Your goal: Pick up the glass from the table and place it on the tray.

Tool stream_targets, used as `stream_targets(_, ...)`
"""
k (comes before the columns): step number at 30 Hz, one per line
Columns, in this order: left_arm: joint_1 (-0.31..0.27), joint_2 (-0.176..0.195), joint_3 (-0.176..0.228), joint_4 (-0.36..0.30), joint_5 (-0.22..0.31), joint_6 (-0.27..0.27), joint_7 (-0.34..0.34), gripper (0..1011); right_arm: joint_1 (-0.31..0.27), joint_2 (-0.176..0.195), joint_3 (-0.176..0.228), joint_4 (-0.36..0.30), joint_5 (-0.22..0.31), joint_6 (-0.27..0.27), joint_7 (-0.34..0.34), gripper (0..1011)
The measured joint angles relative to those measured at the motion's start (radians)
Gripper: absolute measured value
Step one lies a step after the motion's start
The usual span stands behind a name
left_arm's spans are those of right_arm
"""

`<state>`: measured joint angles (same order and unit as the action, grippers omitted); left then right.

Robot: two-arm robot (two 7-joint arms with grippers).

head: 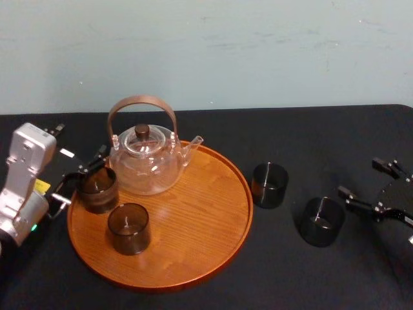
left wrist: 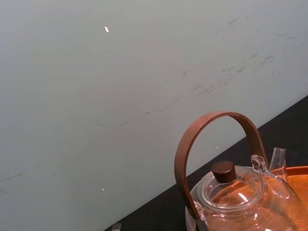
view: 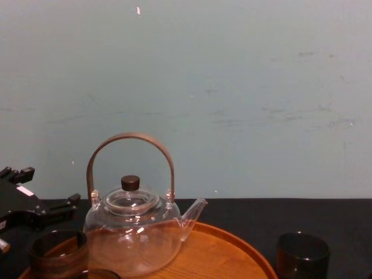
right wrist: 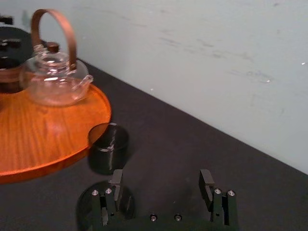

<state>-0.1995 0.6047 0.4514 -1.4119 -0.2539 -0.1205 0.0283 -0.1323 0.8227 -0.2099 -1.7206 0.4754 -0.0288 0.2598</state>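
**Pick-and-place scene, approach stage.** On the table, right of the tray: two small smoky tumblers, both upright on the black cloth. Taken as the glass: the nearer, rightmost of the two, well apart from the tray and not yet lifted. Second tumbler farther back and to the left, just beside the tray's right rim.

Right gripper low over the table, just right of the glass, fingers spread wide, nothing held. In the right wrist view, glass lying off to the side of one finger rather than between the two, so no grasp possible yet.

Left gripper at the tray's left edge, fingers likewise apart and holding nothing. Edge tumbler just beside them, already standing on the wood; contact with it not discernible. Near tumbler closer in on the tray. Teapot at the tray's far left part.

Step in hand, by judgement: reach toward the glass, before closure. Next move:
- Shift sideways and forward until both fingers straddle the glass.
- Close gently and lift straight up.
- Carry left over the rim.

Likely landing ground: the bare right half of the tray. Care needed around the second tumbler, standing close to the path.
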Motion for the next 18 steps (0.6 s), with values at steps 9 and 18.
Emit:
stream_targets(9, 0.000, 0.000, 0.000, 0.000, 0.000, 0.000, 0.000, 1001, -0.093, 0.057, 0.051, -0.047, 0.016, -0.008, 0.071, 1002)
stream_targets(18, 0.000, 0.000, 0.000, 0.000, 0.000, 0.000, 0.000, 1002, -0.127, 0.079, 0.062, -0.057, 0.001, -0.002, 0.127, 1002)
